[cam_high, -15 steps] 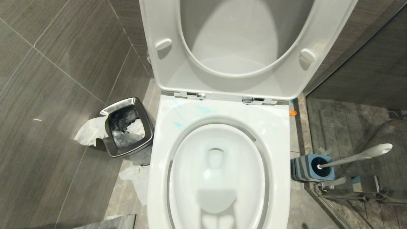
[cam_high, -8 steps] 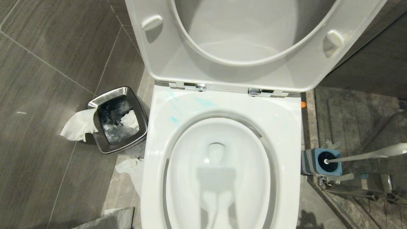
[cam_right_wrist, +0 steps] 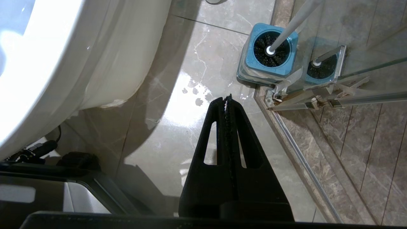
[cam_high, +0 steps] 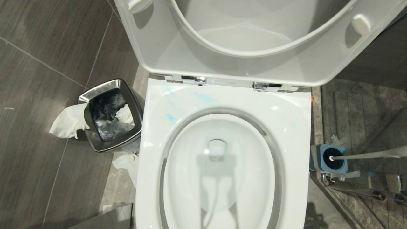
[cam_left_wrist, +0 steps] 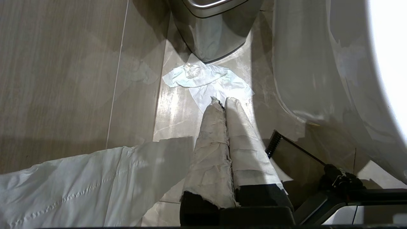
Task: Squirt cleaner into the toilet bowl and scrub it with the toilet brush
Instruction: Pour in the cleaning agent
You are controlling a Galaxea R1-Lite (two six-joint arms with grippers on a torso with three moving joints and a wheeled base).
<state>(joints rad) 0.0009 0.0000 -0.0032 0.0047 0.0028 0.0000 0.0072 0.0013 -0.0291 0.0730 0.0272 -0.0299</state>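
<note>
Nowhere on the fixtures is any brand, label or writing legible.

Left gripper (cam_left_wrist: 222,101): cloth-wrapped fingers (cam_left_wrist: 211,143) pressed together, holding nothing, hanging above the floor. Beyond the tips lies a crumpled tissue (cam_left_wrist: 206,79), and past that the base of the steel bin (cam_left_wrist: 213,28). A white sheet (cam_left_wrist: 79,184) lies on the floor near the arm. The toilet's outer wall curves alongside.

Right gripper (cam_right_wrist: 227,100): black fingers (cam_right_wrist: 216,140) closed against each other, empty, hanging over wet floor beside the toilet. Neither gripper appears in the head view.

Bowl (cam_high: 219,127): centre of the head view, seat and lid (cam_high: 241,41) raised. Long axis runs from the hinges toward the robot. Clear water sits at the drain, darkened by a shadow.

Cleaner (cam_high: 170,117): pale turquoise smears on the back-left part of the rim, near the left hinge; a faint streak runs further along toward the middle.

Brush (cam_high: 365,156): on the robot's right, well apart from the bowl, by the glass shower door. Black bristle head sits down in the blue holder (cam_high: 329,158); the white handle leans out to the right, away from the toilet, and runs out of frame. From the right wrist camera the brush (cam_right_wrist: 272,47) stands ahead of the closed fingertips, not touching them, with a reflection in the glass beside it.

Bin (cam_high: 109,114), left of the bowl, has tissue hanging over its edge and more on the floor.
</note>
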